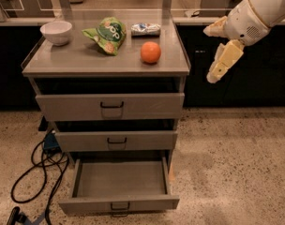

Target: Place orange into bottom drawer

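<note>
The orange [151,52] sits on the right part of the grey cabinet top [77,64], in front of a small silver packet. The bottom drawer [119,204] is pulled far out and its inside is bare. The two drawers above it stand slightly open. My gripper [209,55] hangs in the air to the right of the cabinet, about level with its top and well clear of the orange. Its cream fingers [223,61] are spread apart and hold nothing.
A white bowl [56,32] stands at the top's back left. A green snack bag [107,34] and a silver packet [146,29] lie behind the orange. Black cables [37,170] lie on the speckled floor left of the cabinet. Dark counters run behind.
</note>
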You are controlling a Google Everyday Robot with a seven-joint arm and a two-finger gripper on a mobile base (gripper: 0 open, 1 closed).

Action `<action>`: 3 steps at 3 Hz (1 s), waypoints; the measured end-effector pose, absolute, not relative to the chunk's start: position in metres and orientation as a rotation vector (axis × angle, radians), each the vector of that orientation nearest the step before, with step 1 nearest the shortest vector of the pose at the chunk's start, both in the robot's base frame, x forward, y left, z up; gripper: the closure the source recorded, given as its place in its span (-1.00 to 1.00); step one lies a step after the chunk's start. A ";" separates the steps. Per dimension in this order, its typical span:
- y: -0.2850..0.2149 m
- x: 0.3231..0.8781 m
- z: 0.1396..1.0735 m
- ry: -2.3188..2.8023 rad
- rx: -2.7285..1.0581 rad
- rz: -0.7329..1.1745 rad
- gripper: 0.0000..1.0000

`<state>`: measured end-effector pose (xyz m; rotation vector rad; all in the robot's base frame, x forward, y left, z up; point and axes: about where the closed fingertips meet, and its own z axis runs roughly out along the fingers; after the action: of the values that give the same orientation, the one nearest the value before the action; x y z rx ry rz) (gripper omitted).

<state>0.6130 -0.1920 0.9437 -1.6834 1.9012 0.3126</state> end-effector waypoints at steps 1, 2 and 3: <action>-0.189 0.643 0.949 1.896 -1.666 0.268 -1.00; -0.172 0.688 0.922 1.918 -1.638 0.354 -1.00; -0.144 0.710 0.883 1.924 -1.572 0.598 -1.00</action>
<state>0.7098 -0.1441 0.8830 -1.5720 1.9241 0.5976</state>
